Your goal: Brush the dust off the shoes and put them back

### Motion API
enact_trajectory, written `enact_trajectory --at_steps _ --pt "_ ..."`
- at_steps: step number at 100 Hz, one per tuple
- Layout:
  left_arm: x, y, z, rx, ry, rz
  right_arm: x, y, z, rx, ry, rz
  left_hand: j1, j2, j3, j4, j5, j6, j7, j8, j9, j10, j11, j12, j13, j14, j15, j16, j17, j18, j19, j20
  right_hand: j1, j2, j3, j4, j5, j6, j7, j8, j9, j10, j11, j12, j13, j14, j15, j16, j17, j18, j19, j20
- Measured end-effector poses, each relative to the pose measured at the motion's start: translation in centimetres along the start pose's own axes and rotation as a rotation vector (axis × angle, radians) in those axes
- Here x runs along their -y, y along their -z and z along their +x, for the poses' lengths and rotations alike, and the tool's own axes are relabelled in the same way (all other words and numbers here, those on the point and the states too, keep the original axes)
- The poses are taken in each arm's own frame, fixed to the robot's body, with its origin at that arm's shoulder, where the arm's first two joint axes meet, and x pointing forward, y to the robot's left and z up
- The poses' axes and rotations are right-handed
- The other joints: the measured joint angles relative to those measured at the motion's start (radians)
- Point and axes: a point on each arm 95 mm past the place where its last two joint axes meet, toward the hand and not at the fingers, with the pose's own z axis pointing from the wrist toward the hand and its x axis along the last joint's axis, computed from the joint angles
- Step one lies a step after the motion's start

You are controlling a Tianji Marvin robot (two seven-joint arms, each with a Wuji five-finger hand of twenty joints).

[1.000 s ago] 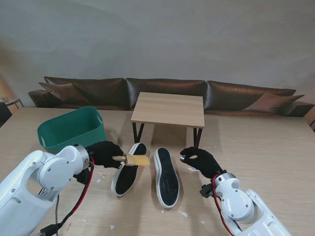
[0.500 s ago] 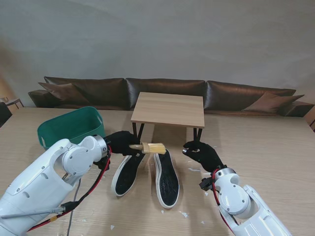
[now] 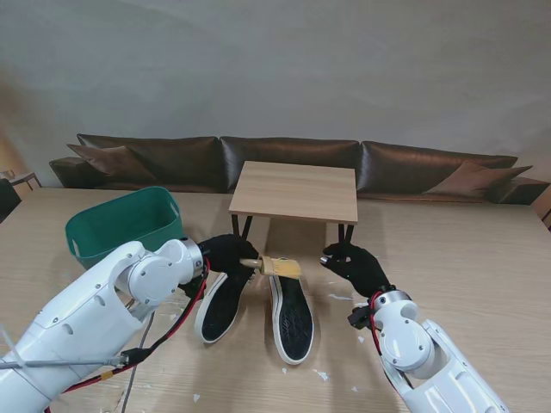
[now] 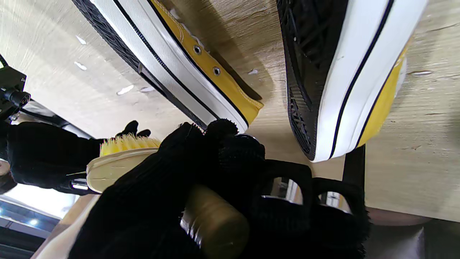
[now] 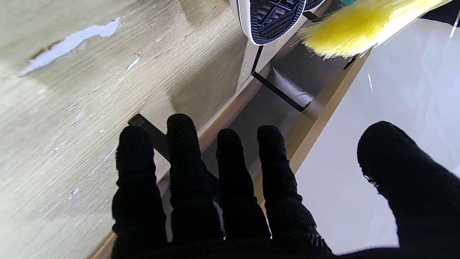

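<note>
Two canvas shoes [image 3: 258, 301] lie sole-up at lower centre of the stand view, light and soft, so I'd grip the stiff rubber edge; my left hand [image 3: 225, 255] clenches the brush [image 3: 277, 266], right hand [image 3: 351, 262] fingers spread, empty.

Right hand [image 5: 251, 201] spread wide in its black glove, fingers [image 5: 183, 172] apart and holding nothing. Beyond the fingertips, a shoe [image 5: 275, 18] sole-up on the scuffed wooden table [image 5: 72, 108], yellow brush bristles [image 5: 359, 25] just beside it.
</note>
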Motion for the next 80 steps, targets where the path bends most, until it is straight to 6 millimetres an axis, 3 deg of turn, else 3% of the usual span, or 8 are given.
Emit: enact_trajectory --at_steps 80 --pt "-1.0 -1.4 -0.5 0.040 0.002 -0.102 0.2 0.0 0.0 0.001 -0.004 0.012 0.000 0.000 0.000 0.000 0.000 0.000 -0.003 0.000 0.000 0.000 0.000 0.000 0.000 0.000 0.000 0.000 0.000 0.000 0.000 0.000 0.000 0.000 0.000 0.000 0.000 0.001 0.000 0.000 0.000 0.001 0.000 0.000 0.000 0.002 0.000 0.000 0.000 0.000 0.000 0.000"
